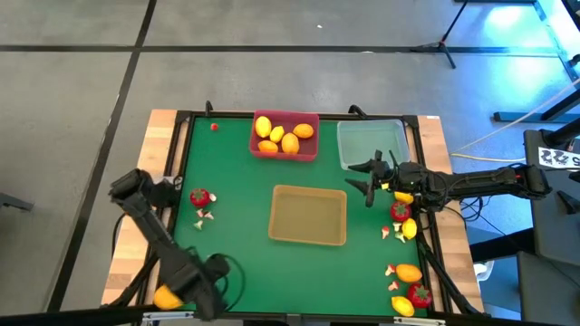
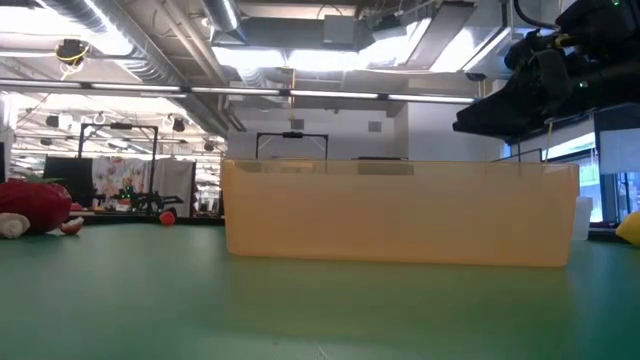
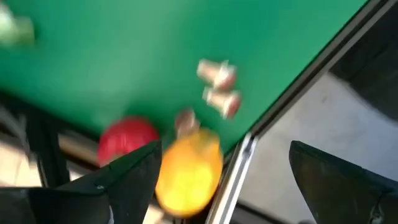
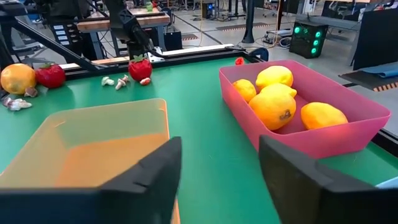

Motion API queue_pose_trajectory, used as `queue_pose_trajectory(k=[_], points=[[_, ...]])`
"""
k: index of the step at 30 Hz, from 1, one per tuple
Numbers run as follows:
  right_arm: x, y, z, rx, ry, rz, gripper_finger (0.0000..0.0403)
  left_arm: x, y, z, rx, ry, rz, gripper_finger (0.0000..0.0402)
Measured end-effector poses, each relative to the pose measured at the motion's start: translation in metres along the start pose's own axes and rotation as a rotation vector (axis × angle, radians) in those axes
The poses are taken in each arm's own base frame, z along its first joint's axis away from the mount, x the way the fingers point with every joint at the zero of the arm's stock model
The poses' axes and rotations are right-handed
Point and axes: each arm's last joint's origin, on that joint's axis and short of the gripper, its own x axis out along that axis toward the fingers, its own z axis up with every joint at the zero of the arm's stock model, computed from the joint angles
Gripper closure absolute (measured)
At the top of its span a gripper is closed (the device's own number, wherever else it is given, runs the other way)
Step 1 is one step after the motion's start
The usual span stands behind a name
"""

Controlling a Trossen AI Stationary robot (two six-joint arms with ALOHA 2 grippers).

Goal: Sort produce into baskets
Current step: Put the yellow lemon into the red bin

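Observation:
The pink basket (image 1: 285, 134) at the far edge holds several yellow and orange lemons (image 4: 277, 102). To its right stands the clear basket (image 1: 372, 143), and the tan basket (image 1: 308, 215) sits mid-table. Loose produce lies on the mat. A red fruit (image 1: 200, 197) with mushroom bits (image 1: 205, 215) lies on the left. More red fruits and lemons (image 1: 410, 228) lie along the right edge. My left gripper (image 3: 224, 186) hangs open, pointing down, over an orange fruit (image 3: 186, 174) and a red fruit (image 3: 127, 140) at the near left corner. My right gripper (image 4: 217, 180) stands open and level beside the clear basket, holding nothing.
The dark frame rail (image 3: 236, 168) runs along the table's edge right beside the orange fruit. A small red piece (image 1: 214, 127) lies near the far left corner. More fruits (image 1: 409, 272) cluster at the near right corner. Bare mat lies between the tan basket and the near edge.

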Motion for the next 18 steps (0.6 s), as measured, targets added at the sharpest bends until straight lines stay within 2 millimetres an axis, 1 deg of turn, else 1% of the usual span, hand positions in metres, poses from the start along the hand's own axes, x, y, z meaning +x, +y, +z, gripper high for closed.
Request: queue_pose_trajectory(k=[3, 7, 12, 18], points=[[0.0, 0.0, 0.0, 0.0, 0.001, 0.0, 0.0153, 0.007, 0.0, -0.022, -0.029, 0.029, 0.023, 0.0059], [0.0, 0.0, 0.0, -0.001, 0.003, 0.0, 0.0136, 0.019, 0.003, -0.043, -0.068, 0.033, 0.062, 0.0059], [0.0, 0.0, 0.0, -0.001, 0.003, 0.0, 0.0134, 0.035, 0.007, -0.057, -0.046, 0.037, 0.087, 0.0059], [0.0, 0.0, -0.004, -0.007, 0.037, -0.003, 0.0134, 0.052, 0.012, -0.068, -0.017, 0.039, 0.112, 0.0059]])
